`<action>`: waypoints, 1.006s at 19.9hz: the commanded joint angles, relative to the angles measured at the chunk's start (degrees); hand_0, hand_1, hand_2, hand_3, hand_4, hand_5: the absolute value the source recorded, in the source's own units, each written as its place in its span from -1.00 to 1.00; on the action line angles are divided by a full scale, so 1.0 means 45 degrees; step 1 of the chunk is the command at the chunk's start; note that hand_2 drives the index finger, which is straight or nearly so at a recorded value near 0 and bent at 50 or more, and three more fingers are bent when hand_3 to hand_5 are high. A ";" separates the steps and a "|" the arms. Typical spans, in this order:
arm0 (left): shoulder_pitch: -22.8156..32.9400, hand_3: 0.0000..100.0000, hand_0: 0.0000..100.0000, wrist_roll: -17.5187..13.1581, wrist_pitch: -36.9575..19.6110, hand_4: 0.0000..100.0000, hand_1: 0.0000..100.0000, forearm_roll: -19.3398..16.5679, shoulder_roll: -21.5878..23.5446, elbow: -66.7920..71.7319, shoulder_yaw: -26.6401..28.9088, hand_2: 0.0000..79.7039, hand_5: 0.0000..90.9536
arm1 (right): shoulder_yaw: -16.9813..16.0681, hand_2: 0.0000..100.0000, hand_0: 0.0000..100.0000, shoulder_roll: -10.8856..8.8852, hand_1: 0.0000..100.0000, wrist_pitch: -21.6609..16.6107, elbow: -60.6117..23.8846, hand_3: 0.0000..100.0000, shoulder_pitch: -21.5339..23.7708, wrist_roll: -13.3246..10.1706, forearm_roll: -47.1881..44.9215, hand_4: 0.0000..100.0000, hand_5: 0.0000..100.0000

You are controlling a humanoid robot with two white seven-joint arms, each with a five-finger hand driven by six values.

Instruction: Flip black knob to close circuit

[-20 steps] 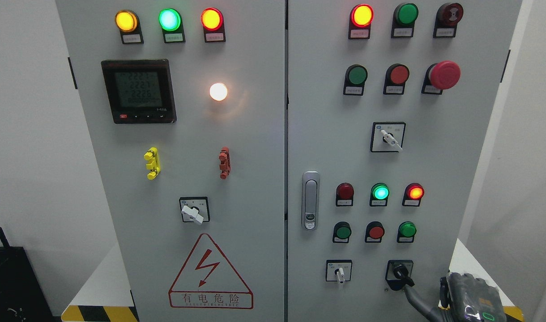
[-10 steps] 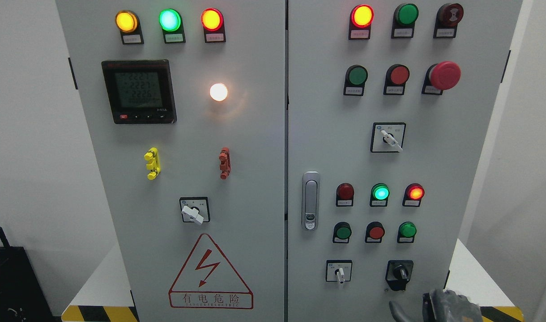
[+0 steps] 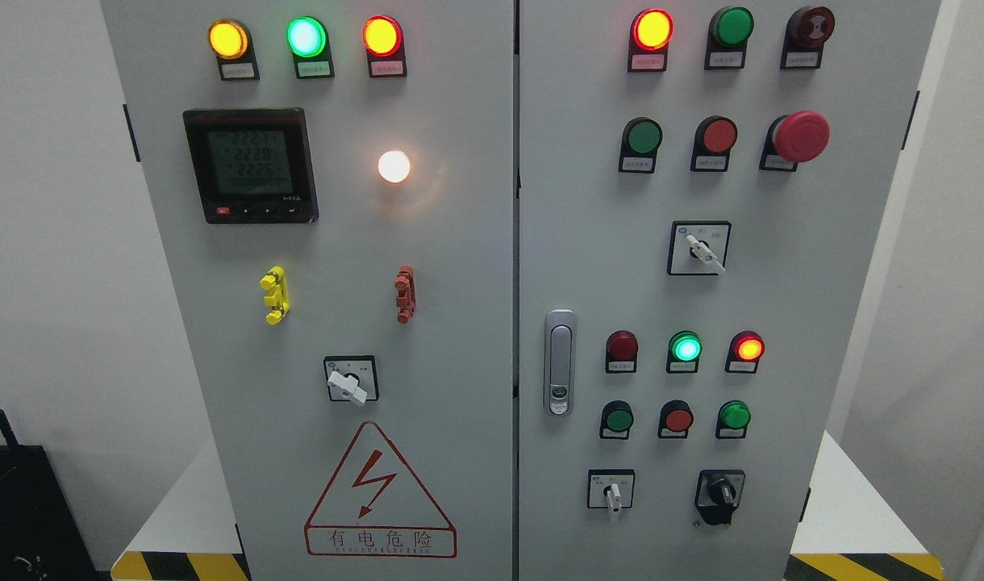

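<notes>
The black knob sits at the lower right of the grey cabinet's right door, on a black-framed base plate. Its handle points roughly straight down. No robot hand or arm shows in the head view. Above the knob, a green lamp and a red lamp are lit, and a dark red lamp is unlit.
A white selector switch stands left of the black knob. Three push buttons sit above it. A silver door latch is at the door's left edge. A red mushroom stop button is higher up. The left door carries a meter.
The right hand, touching the black knob a second ago, dropped down and left the picture. The knob's handle shows no visible turn.
</notes>
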 commanded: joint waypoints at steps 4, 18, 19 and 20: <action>-0.0009 -1.00 -0.76 -0.0006 0.0009 -1.00 0.11 0.0000 0.0000 -0.0013 0.0000 -1.00 -1.00 | -0.2930 -1.00 -1.00 0.0884 -0.98 -0.0189 -0.1715 -1.00 0.2613 0.1903 -0.7190 -1.00 -1.00; 0.0010 -1.00 -0.76 -0.0006 0.0009 -1.00 0.11 0.0000 0.0000 0.0006 0.0000 -1.00 -1.00 | -0.2676 -1.00 -1.00 0.1041 -0.98 -0.0677 -0.1734 -1.00 0.3747 0.2863 -0.7230 -1.00 -1.00; 0.0010 -1.00 -0.76 -0.0006 0.0009 -1.00 0.11 0.0000 0.0000 -0.0013 0.0000 -1.00 -1.00 | -0.2598 -1.00 -1.00 0.1041 -0.97 -0.0677 -0.1734 -1.00 0.3787 0.2863 -0.7230 -1.00 -1.00; 0.0010 -1.00 -0.76 -0.0006 0.0009 -1.00 0.11 0.0000 0.0000 0.0006 0.0000 -1.00 -1.00 | -0.2559 -1.00 -1.00 0.1041 -0.97 -0.0677 -0.1734 -1.00 0.3806 0.2882 -0.7230 -1.00 -1.00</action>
